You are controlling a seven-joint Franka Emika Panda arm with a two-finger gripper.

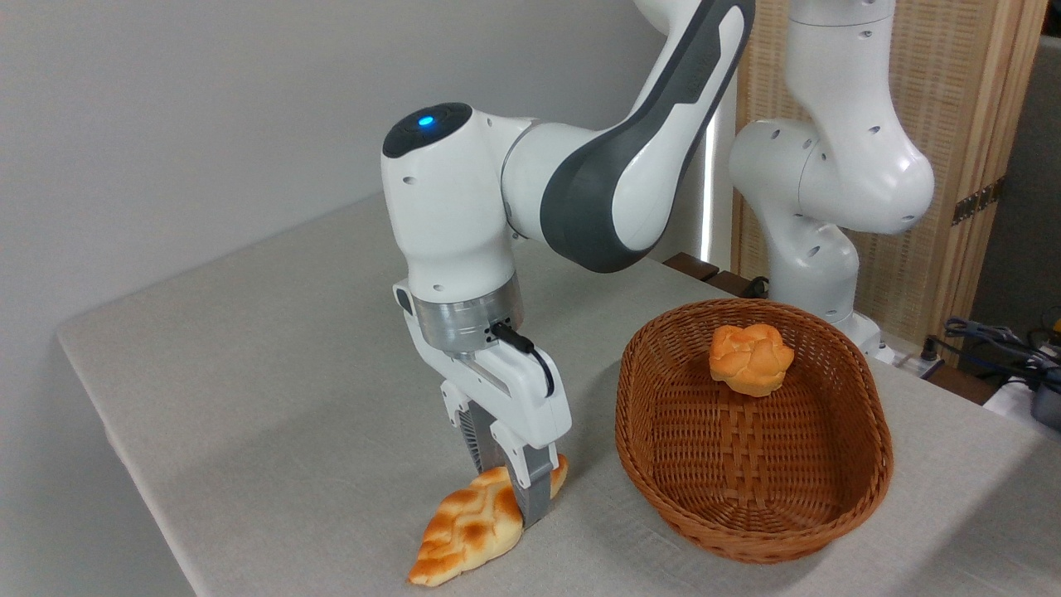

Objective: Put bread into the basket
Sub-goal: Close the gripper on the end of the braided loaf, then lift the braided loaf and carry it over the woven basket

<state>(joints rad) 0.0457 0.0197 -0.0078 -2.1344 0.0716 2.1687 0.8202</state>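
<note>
The gripper point(512, 489) points straight down at the table point(273, 390), its two ribbed grey fingers point(530, 489) closed narrowly across the upper end of the bread point(468, 526), one finger in front of the loaf and the other behind it. The jaws stand only as far apart as the loaf is thick there. The bread runs down and to the left from the jaws, a leaf-shaped golden loaf with pointed ends and a braided zigzag crust browned along the ridges; its lower tip rests on the table, while its upper tip shows just past the fingers on the right. The tabletop is covered in a pale grey, matte cloth-like surface. The gripper body above is glossy white plastic under a brushed metal ring, with a black cable looping at its side. Well to the right of the jaws sits the basket point(663, 481), oval, brown woven wicker with tall sides and a lighter woven strip along its floor. Against its far inner wall lies a small round knotted orange bun point(750, 356).
</note>
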